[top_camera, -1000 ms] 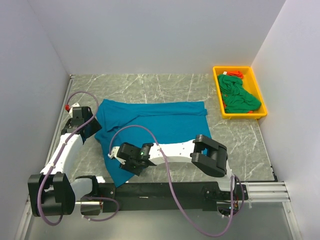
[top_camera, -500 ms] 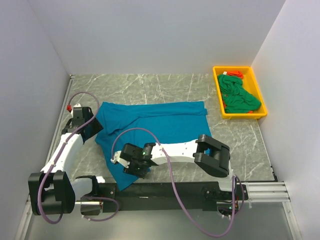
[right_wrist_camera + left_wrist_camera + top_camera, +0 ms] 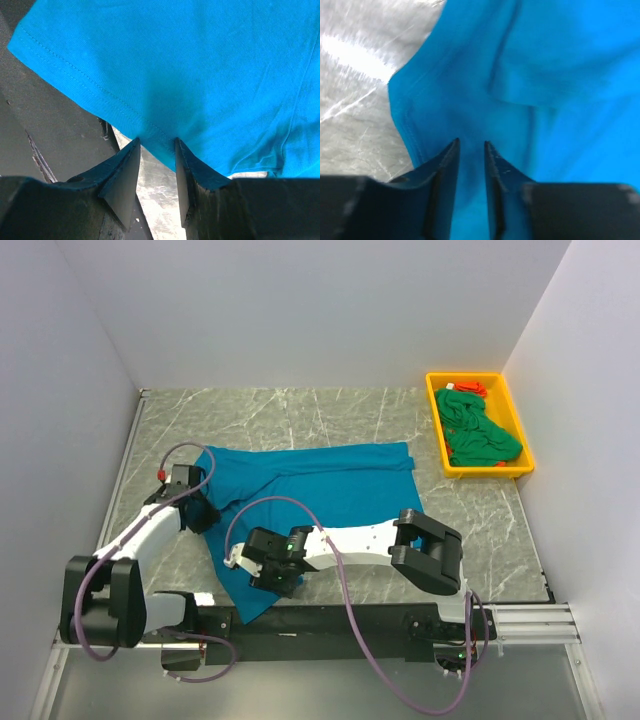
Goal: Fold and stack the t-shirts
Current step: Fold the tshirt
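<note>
The teal-blue t-shirt lies spread on the table, and its near-left corner hangs over the front edge. My left gripper sits at the shirt's left side. In the left wrist view its jaws stand nearly together with teal cloth between them. My right gripper is at the shirt's near-left hem. In the right wrist view its fingertips are part open around the stitched hem. The bright green t-shirt and the red-orange piece lie bunched in the bin.
The yellow plastic bin stands at the far right by the right wall. White walls close in the table on the left, back and right. The black base rail runs along the near edge.
My left gripper has moved right and toward the front. My right gripper has shifted slightly toward the near edge with the hem.
</note>
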`<action>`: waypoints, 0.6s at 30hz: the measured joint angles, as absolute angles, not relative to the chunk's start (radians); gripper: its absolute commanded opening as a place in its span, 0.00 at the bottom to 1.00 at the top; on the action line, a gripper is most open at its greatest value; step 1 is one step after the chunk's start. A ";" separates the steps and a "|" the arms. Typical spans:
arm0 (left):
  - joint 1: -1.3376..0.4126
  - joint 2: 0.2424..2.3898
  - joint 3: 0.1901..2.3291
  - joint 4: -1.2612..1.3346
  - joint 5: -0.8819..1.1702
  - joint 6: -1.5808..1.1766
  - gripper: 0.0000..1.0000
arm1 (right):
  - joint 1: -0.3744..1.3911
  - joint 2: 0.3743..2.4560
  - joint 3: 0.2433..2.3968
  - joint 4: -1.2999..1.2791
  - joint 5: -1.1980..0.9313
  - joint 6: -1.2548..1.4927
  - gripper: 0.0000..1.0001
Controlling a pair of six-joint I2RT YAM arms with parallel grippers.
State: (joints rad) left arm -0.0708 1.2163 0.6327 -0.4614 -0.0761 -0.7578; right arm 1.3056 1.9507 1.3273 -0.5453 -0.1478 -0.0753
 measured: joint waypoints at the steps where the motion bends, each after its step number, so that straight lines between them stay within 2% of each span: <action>1: -0.071 1.236 0.630 -0.462 -0.080 -0.776 0.29 | 1.306 1.951 1.327 -0.545 -0.148 -0.075 0.42; 18: -0.012 1.194 0.569 -0.562 -0.237 -0.926 0.37 | 1.251 1.832 1.246 -0.535 -0.180 -0.060 0.48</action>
State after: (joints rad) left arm -0.0116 1.1942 0.5690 -0.5625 -0.2375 -0.9264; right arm 1.2514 1.8317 1.2461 -0.5350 -0.1802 -0.0601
